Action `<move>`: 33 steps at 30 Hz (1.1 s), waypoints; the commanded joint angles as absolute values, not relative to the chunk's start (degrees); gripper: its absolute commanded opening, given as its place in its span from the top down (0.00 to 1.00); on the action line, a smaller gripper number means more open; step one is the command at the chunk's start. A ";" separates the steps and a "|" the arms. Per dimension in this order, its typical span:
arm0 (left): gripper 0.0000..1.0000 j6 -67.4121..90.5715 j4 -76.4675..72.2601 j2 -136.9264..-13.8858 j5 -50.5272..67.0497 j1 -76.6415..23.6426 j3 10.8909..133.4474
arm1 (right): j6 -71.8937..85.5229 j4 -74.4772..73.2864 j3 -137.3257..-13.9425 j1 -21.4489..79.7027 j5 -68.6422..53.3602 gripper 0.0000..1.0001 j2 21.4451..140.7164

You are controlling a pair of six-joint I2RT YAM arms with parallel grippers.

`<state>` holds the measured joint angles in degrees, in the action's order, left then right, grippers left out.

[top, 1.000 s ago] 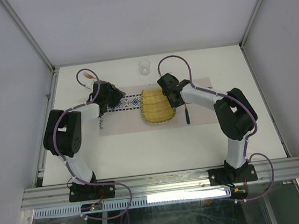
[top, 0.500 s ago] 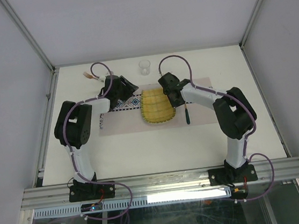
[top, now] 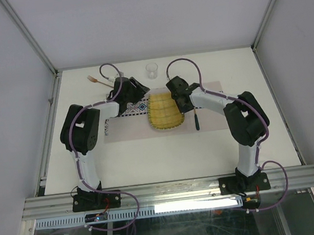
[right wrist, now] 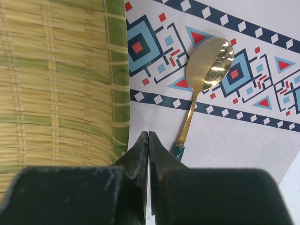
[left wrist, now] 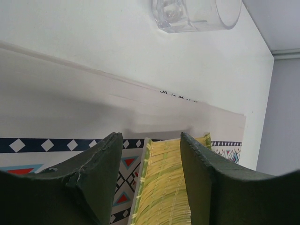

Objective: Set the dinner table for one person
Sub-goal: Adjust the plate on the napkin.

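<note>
hovering — left pincer point(left wrist: 151, 139) released over bamboo mat point(left wrist: 165, 187) edge | right pincer point(right wrist: 148, 135) clenched empty beside spoon point(right wrist: 207, 65)

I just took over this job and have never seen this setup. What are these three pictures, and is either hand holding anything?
Two small robot arms are bolted at the near edge of a white table. The wide picture looks down from above and behind them; the other two come from a camera on each wrist. On the table lies a patterned placemat with a yellow woven mat on it, a gold spoon to its right, a clear cup behind, and what looks like a fork at far left. The left hand is open and empty over the woven mat's edge. The right hand is shut, holding nothing, near the spoon's handle.
</note>
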<state>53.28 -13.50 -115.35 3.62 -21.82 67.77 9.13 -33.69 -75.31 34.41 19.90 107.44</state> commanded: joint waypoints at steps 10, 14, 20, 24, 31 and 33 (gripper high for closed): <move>0.46 54.80 -18.95 -117.58 5.21 -23.85 71.06 | 10.74 -32.23 -75.48 35.67 18.46 1.00 104.73; 0.47 55.11 -19.34 -118.00 5.43 -24.32 71.60 | 10.80 -32.38 -75.33 35.77 18.64 1.00 104.50; 0.46 55.37 -19.38 -118.20 5.30 -24.89 72.30 | 11.15 -32.49 -75.04 36.01 18.11 1.00 104.08; 0.47 55.37 -19.34 -118.43 5.41 -25.05 72.66 | 11.39 -32.52 -74.74 36.20 18.09 1.00 103.65; 0.46 55.38 -19.42 -118.27 5.44 -25.14 72.66 | 11.14 -32.95 -74.67 36.39 19.11 1.00 103.44; 0.46 55.12 -19.36 -118.01 5.12 -25.14 72.19 | 11.13 -33.25 -74.92 36.44 18.80 1.00 103.62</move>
<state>54.96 -15.99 -118.87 4.80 -24.45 70.61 10.44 -33.87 -74.32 35.83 18.87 106.76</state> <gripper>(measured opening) 0.535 0.006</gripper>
